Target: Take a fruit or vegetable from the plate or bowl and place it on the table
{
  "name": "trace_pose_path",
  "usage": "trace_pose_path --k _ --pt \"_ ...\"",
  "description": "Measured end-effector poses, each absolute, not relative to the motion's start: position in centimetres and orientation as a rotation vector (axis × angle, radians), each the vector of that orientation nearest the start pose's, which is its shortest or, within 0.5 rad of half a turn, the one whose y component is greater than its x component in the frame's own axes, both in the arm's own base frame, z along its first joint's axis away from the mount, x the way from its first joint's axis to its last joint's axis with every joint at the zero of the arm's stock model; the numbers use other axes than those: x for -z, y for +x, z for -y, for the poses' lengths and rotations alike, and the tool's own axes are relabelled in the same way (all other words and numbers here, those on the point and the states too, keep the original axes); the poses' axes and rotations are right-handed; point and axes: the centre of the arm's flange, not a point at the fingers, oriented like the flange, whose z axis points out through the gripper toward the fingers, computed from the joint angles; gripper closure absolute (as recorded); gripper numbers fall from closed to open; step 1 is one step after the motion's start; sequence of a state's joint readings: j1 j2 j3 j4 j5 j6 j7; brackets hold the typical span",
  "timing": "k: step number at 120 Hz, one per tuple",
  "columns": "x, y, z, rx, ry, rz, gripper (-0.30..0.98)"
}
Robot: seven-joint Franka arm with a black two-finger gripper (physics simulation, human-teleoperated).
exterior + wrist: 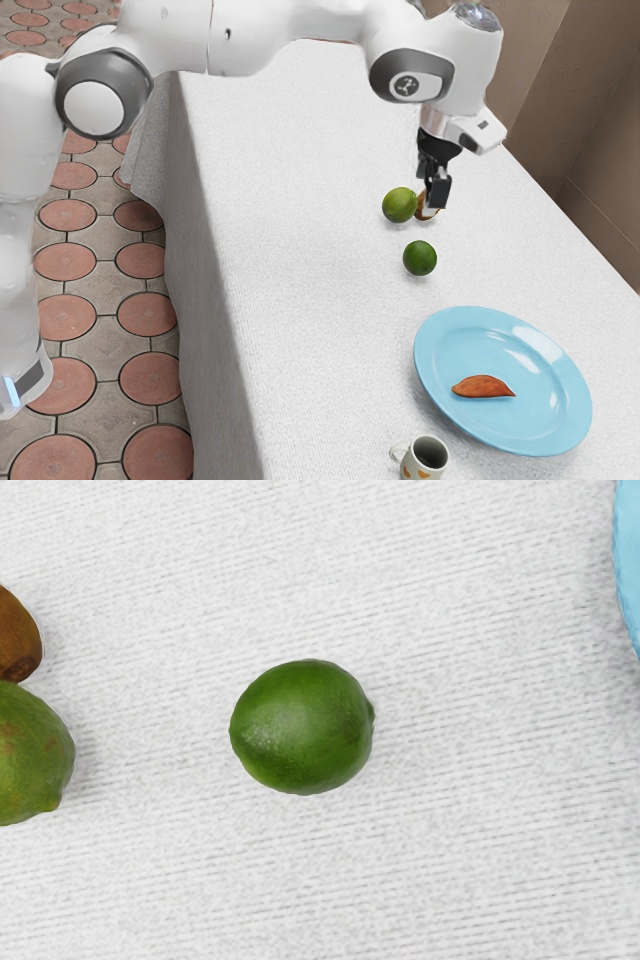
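Note:
The black gripper (437, 188) hangs above the table, in front of part of a brown fruit (425, 207) in the exterior view; whether it is open or shut cannot be made out. A blue plate (450, 345) holds one orange-brown, pointed piece like a sweet potato (484, 386). On the cloth lies a dark green lime (420, 258), and the wrist view has this lime (302, 727) near its middle. A lighter green lime (399, 205) rests beside the brown fruit. The wrist view also has parts of the lighter lime (30, 755), brown fruit (17, 640) and plate (628, 565).
A small patterned mug (424, 459) stands near the plate, at the exterior view's lower edge. White cloth covers the table (300, 300), whose long edge drops to a tiled floor on the exterior view's left. A brown wall (590, 130) rises beyond the opposite edge.

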State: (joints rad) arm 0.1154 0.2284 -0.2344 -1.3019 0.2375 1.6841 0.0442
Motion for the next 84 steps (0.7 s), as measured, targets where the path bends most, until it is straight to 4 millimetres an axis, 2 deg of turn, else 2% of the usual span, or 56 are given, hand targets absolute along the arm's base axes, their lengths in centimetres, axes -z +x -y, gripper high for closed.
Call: trace_pose_path --k 9,13,16,22,28,35,42,49,60,64,72,84 --pt "-60.2 65.3 10.0 0.269 -2.948 -0.411 0.00" --pt "-58.9 66.4 11.9 0.301 -2.952 -0.461 0.00" --pt "-58.0 68.1 12.7 0.342 -2.965 -0.480 0.00" --pt "-58.4 71.8 14.0 0.454 -3.014 -0.494 0.00" --pt "-58.3 73.1 14.7 0.473 -3.051 -0.493 0.00" --pt "-55.2 74.3 16.2 0.400 -3.107 -0.505 0.00" --pt "-52.9 74.2 18.3 0.308 -3.166 -0.507 0.00" --pt "-52.1 73.4 20.2 0.221 -3.228 -0.471 0.00" --pt "-51.3 72.5 21.9 0.104 -3.308 -0.379 0.00" --pt "-50.4 72.4 22.4 0.057 -3.329 -0.347 0.00" --pt "-47.9 72.3 24.2 -0.024 -3.336 -0.300 0.00" --pt "-46.0 71.8 26.9 -0.055 -3.300 -0.271 0.00"
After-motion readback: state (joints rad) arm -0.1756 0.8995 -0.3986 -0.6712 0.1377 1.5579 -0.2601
